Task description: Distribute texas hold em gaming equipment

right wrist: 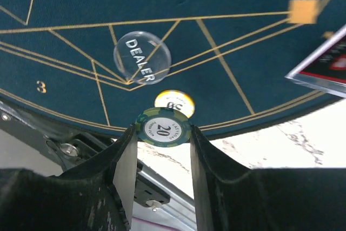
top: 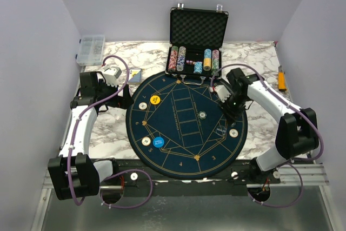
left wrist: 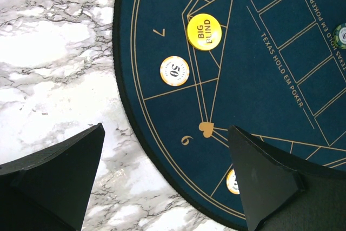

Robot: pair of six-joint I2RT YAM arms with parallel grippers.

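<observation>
1. Your right gripper (right wrist: 162, 133): part closed, pinching a green "20" chip (right wrist: 162, 129) by its edges, over the mat (top: 186, 150) rim at about 3 o'clock.
2. Your left gripper (left wrist: 166, 128): spread wide, holding nothing, over the mat's edge near 9 o'clock.
3. Yellow "Big Blind" disc (top: 155, 99): flat on the mat at 10 o'clock, with a cream "50" chip (top: 142, 106) beside it toward the rim.
4. Blue disc (top: 157, 142): 8 o'clock, with a cream chip (top: 146, 141) beside it.
5. Clear "Dealer" disc (right wrist: 142, 57): 4 o'clock, with another cream chip (right wrist: 174, 103) near it, rimward.
6. Second green chip (top: 201, 115): near the mat's centre.
7. Open case (top: 198, 25) with chip rows (top: 194, 60): on the table (top: 108, 128), 12 o'clock.
8. Card pack (top: 134, 75): off the mat, 11 o'clock.
</observation>
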